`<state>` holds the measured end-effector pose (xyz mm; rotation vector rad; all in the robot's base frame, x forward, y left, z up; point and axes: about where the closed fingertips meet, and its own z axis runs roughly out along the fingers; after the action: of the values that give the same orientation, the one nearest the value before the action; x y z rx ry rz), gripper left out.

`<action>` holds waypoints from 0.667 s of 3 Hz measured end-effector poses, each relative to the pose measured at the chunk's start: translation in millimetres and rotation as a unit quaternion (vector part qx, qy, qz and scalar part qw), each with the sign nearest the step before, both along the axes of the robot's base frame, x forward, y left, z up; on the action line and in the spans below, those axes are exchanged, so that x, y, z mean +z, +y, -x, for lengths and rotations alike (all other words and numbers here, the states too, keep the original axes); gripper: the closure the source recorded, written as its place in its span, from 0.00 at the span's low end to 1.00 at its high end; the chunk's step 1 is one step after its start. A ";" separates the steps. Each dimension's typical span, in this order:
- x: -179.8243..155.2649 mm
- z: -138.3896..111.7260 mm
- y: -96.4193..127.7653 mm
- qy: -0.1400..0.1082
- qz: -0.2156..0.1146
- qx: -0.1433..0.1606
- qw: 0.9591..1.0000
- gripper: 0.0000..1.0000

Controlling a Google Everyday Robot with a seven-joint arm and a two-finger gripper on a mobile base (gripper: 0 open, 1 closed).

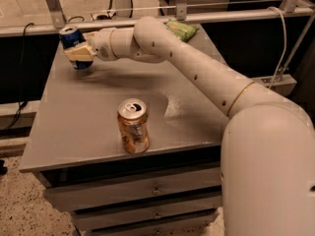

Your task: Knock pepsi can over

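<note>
pepsi can (pixel 70 35) at far left corner of surface (pixel 74 127), near the edge | gripper (pixel 78 55) closed around it | risk: a hard push could send it off the surface

The gripper (pixel 78 55) is over the far left corner of a grey worktop (pixel 74 122). Well apart from it, toward the front edge and further right in the view, an orange-gold can (pixel 133 127) stands upright with its silver top opened. A green packet (pixel 182 29) lies at the far edge, well to the right of the gripper. Under the worktop's front edge, below gripper level, are grey drawers (pixel 152 188). A metal rail (pixel 221 14) runs behind the gripper. A black cable (pixel 22 73) hangs left of it, above a speckled floor (pixel 24 205).
</note>
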<state>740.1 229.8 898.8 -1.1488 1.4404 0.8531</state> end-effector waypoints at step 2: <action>38.6 18.4 -132.8 -0.001 0.155 -0.040 0.987 1.00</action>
<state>721.7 97.0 937.4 -1.3107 1.6452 0.5845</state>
